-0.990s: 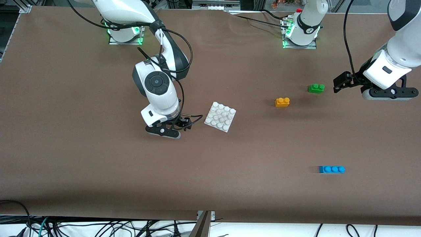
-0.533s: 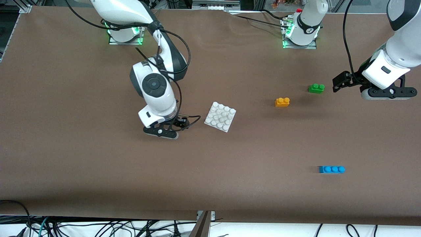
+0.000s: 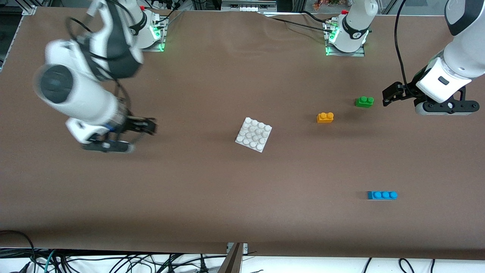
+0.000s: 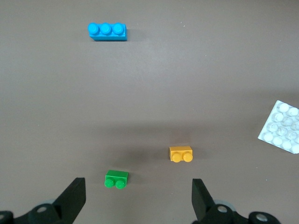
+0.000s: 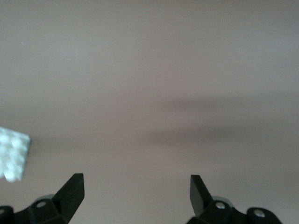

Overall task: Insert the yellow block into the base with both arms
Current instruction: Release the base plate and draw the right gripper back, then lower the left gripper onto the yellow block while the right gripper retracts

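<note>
1. the left claw (image 3: 390, 95) hangs over the counter (image 3: 227, 197) beside the green brick (image 3: 364, 101), spread wide and empty.
2. the right claw (image 3: 146, 126), also wide open and empty, is over bare counter toward the right arm's end, well apart from the base (image 3: 253, 134).
3. the yellow block (image 3: 325, 117) lies loose between the base and the green brick.
4. risk: the left claw may catch the green brick instead, since it is closer; an unheld base may slide when the block is pressed in.

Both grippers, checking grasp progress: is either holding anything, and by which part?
Nothing is held. The left gripper and right gripper have open, empty jaws; the yellow block lies on the table.
</note>
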Robot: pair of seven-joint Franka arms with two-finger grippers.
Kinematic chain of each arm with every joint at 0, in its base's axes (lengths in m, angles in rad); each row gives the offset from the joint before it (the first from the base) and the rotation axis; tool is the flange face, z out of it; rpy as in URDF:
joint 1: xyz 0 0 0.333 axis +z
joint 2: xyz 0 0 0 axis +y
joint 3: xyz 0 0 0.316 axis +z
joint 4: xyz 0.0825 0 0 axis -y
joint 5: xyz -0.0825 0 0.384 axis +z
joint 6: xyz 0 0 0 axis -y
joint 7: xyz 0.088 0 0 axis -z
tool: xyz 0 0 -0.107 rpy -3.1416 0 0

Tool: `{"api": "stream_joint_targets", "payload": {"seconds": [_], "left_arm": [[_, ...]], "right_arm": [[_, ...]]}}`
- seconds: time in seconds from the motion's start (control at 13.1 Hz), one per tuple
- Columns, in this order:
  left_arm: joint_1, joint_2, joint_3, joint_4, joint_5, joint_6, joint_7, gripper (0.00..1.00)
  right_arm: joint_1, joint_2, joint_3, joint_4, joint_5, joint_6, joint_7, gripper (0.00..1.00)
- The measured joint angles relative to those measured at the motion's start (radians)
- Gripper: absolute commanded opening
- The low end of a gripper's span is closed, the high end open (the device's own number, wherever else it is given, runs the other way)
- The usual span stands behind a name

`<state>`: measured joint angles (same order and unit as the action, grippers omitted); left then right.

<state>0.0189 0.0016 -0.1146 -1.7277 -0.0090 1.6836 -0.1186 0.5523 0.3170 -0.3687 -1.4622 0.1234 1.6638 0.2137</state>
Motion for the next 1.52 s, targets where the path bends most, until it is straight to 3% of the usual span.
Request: {"api": "stream_joint_targets", "payload": {"seconds": [0.3, 0.69, 0.91, 0.99, 1.07, 1.22, 1.3, 1.52], "left_arm": [[-0.005, 0.005, -0.010, 0.000, 0.000, -0.041, 0.000, 1.00], [-0.013, 0.063, -0.100, -0.008, 0.000, -0.109, -0.012, 1.00], [-0.016, 0.105, -0.107, -0.099, 0.000, 0.023, -0.014, 1.00], [-0.016, 0.112, -0.108, -0.147, 0.000, 0.082, -0.014, 1.00], [-0.016, 0.114, -0.110, -0.195, 0.000, 0.134, -0.014, 1.00], [-0.016, 0.114, -0.137, -0.291, 0.000, 0.232, -0.047, 1.00], [-0.017, 0.114, -0.159, -0.333, 0.000, 0.275, -0.083, 1.00], [-0.018, 0.114, -0.196, -0.486, 0.000, 0.496, -0.133, 1.00]], "right_arm": [[-0.004, -0.145, -0.120, -0.004, 0.002, -0.196, -0.114, 1.00], [-0.002, -0.171, -0.139, -0.011, 0.002, -0.207, -0.123, 1.00], [-0.004, -0.172, -0.148, -0.014, -0.002, -0.207, -0.144, 1.00], [-0.022, -0.169, -0.128, -0.018, -0.009, -0.206, -0.144, 1.00], [-0.087, -0.166, -0.051, -0.020, -0.031, -0.200, -0.144, 1.00], [-0.300, -0.161, 0.189, -0.023, -0.091, -0.186, -0.142, 1.00], [-0.380, -0.161, 0.267, -0.024, -0.101, -0.182, -0.142, 1.00], [-0.471, -0.173, 0.356, -0.050, -0.104, -0.155, -0.143, 1.00]]}}
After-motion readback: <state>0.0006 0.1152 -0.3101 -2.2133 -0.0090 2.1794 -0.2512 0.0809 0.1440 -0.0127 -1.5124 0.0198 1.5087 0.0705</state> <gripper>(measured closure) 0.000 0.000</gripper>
